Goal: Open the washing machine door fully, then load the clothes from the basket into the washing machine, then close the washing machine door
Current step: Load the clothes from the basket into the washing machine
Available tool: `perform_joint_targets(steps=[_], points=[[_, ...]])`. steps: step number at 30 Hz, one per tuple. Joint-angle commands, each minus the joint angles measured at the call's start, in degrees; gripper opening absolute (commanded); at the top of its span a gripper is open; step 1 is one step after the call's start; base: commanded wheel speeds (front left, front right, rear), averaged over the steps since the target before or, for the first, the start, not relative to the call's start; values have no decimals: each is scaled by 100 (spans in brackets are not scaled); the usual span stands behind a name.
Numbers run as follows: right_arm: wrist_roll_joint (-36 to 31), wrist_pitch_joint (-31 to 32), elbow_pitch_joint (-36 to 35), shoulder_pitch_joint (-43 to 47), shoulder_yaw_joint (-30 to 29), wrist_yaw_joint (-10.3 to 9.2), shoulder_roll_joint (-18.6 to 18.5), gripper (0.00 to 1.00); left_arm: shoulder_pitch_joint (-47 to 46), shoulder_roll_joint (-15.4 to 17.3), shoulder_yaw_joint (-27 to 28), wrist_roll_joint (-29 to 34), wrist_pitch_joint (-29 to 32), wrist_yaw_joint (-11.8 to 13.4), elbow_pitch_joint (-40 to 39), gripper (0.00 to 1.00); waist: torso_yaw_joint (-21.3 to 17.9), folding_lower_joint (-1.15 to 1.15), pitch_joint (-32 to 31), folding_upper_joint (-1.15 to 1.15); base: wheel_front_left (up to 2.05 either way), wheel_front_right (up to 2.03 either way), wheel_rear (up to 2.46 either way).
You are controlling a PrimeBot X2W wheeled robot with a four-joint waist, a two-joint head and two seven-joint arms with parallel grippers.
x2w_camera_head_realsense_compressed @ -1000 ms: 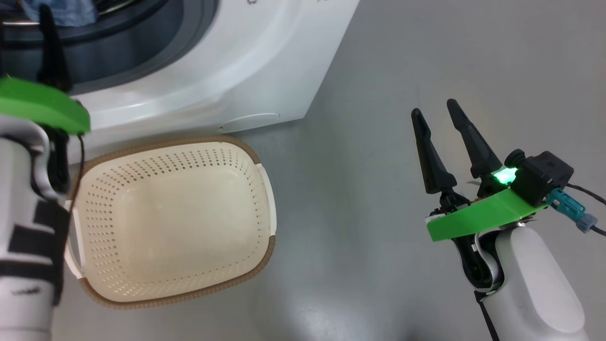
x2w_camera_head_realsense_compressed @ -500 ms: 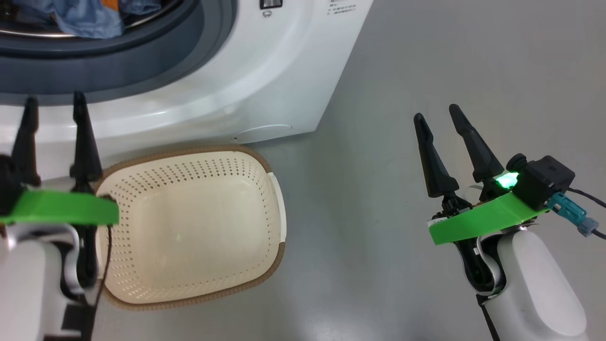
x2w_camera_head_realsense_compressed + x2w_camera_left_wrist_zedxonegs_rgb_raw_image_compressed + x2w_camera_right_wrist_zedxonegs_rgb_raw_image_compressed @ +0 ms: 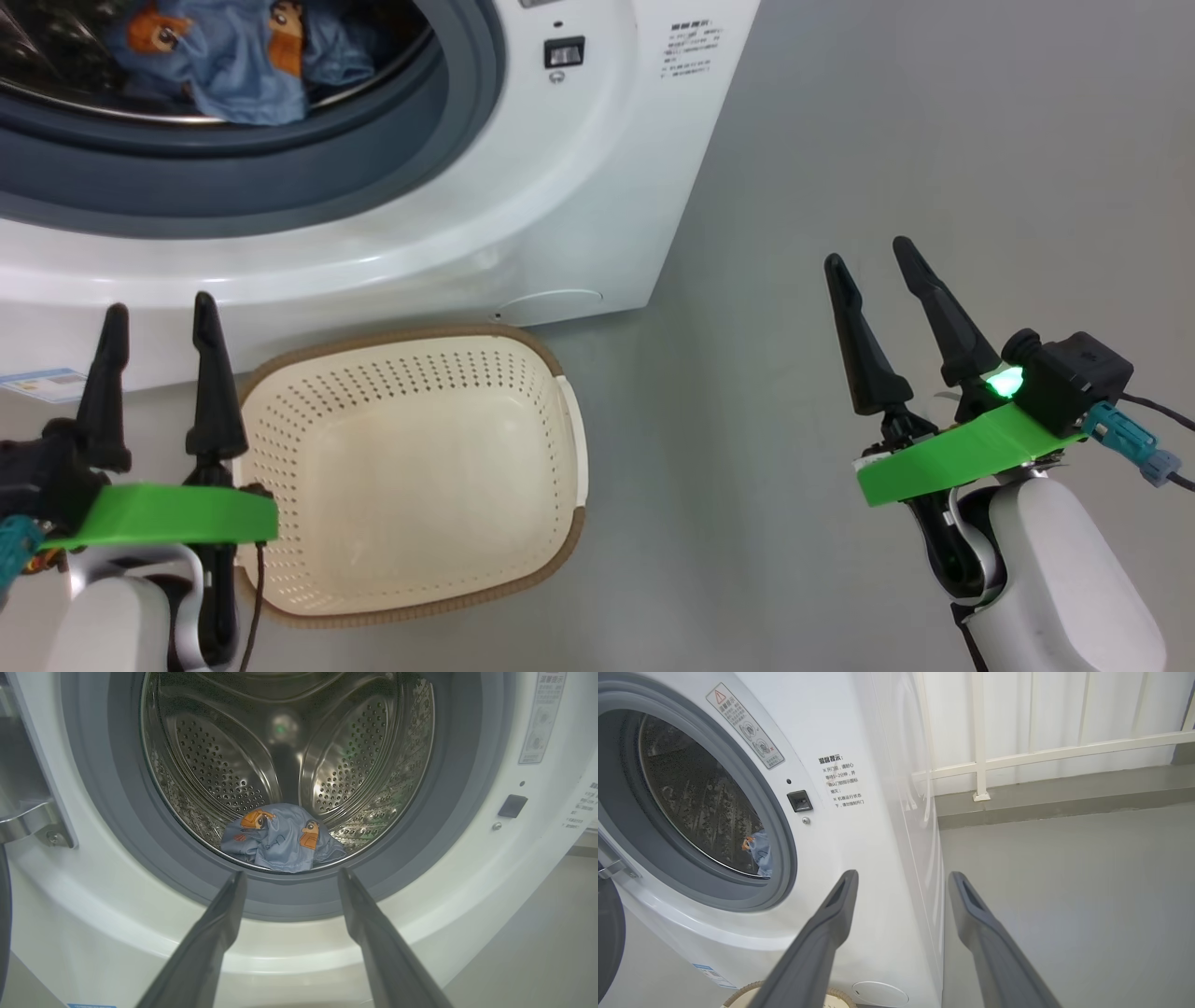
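The left gripper (image 3: 160, 304) is found drawn back from the drum mouth to the near left, beside the basket (image 3: 392, 334), fingers apart and empty. The right gripper (image 3: 866, 250), likewise spread, is kept at the right. The clothes (image 3: 280, 837) are lodged inside the washing machine (image 3: 597, 187) and the basket is emptied, so only closing the washing machine door (image 3: 606, 942), open at the left, is judged to remain.

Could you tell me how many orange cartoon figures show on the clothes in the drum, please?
2 orange figures on the clothes: one upper left, one right; folds may hide more.
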Motion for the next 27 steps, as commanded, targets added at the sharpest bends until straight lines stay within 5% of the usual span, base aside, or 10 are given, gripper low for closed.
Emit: perform_joint_targets(steps=[1, 27], points=[[50, -27, -113, 142, 124, 9, -15, 100, 67, 93, 232, 59, -35, -34, -179, 100, 73, 0, -131, 0, 0, 0, 0], [155, -27, -10, 593, 311, 9, -162, 100, 798, -369, 391, 210, -35, -267, 54, 100, 320, 0, -1303, 0, 0, 0, 0]])
